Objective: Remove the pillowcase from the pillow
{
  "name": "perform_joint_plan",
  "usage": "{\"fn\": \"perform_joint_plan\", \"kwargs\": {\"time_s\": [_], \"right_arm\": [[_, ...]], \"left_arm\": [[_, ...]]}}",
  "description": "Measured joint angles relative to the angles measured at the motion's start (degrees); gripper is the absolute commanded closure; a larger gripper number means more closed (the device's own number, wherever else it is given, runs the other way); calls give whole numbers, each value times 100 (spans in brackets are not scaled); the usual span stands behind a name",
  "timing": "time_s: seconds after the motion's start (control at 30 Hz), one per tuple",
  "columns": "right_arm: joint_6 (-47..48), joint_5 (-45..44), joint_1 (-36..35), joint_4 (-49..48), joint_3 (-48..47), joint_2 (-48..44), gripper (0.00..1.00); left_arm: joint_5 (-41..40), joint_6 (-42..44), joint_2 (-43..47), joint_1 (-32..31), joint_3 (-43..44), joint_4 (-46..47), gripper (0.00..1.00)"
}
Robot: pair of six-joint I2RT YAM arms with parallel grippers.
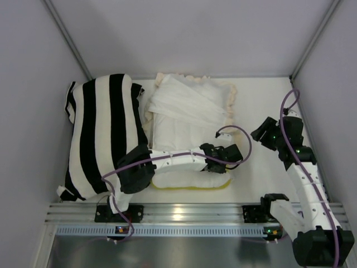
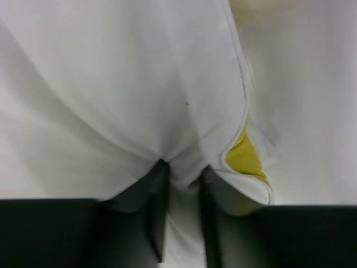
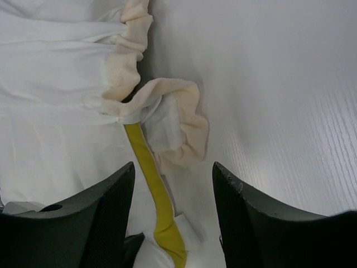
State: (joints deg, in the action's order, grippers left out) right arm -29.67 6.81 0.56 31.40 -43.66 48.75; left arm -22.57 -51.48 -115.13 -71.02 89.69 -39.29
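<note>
Tabletop (image 1: 262, 100) is white, walls (image 1: 195, 33) plain grey. My left gripper (image 2: 181, 184) pinches the pillow (image 1: 178, 177) at the near edge; my right gripper (image 3: 173, 184) hangs open by the pillowcase (image 1: 187, 100) frill, mid-table.

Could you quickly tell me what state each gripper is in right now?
Left gripper: closed, pinching a fold of the pillow.
Right gripper: open, holding nothing.
</note>
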Motion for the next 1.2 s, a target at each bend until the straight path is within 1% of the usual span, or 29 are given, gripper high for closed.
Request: {"fn": "perform_joint_plan", "kwargs": {"time_s": [0.07, 0.27, 0.37, 0.6, 0.8, 0.93, 1.03, 1.13, 1.17, 1.2], "right_arm": [[7, 2, 0, 0, 20, 0, 45], [70, 168, -2, -116, 61, 170, 46], [192, 153, -214, -190, 61, 415, 46], [286, 133, -1327, -343, -181, 1088, 44], [164, 297, -1672, -728, -299, 1733, 41], [111, 420, -1880, -933, -356, 2098, 41], [59, 474, -1996, -1073, -361, 2321, 49], [-2, 501, -2028, -1281, -358, 2448, 71], [-31, 503, -2028, -1353, -358, 2492, 85], [-52, 498, -2031, -1423, -358, 2540, 92]], "left_arm": [[-138, -26, 0, 2, -63, 2, 100], [-247, -17, 79, -28, -192, 81, 100], [-260, 55, 350, -79, -413, 177, 100], [-149, 168, 1690, -297, -1233, 122, 100], [-149, 120, 2863, -448, -1825, 92, 100], [-146, 9, 3283, -479, -2175, 72, 100], [-125, -50, 3427, -501, -2352, 70, 100], [-129, -52, 3484, -546, -2396, 68, 100], [-133, -48, 3512, -557, -2404, 68, 100], [-133, -46, 3545, -566, -2413, 68, 100]]}}
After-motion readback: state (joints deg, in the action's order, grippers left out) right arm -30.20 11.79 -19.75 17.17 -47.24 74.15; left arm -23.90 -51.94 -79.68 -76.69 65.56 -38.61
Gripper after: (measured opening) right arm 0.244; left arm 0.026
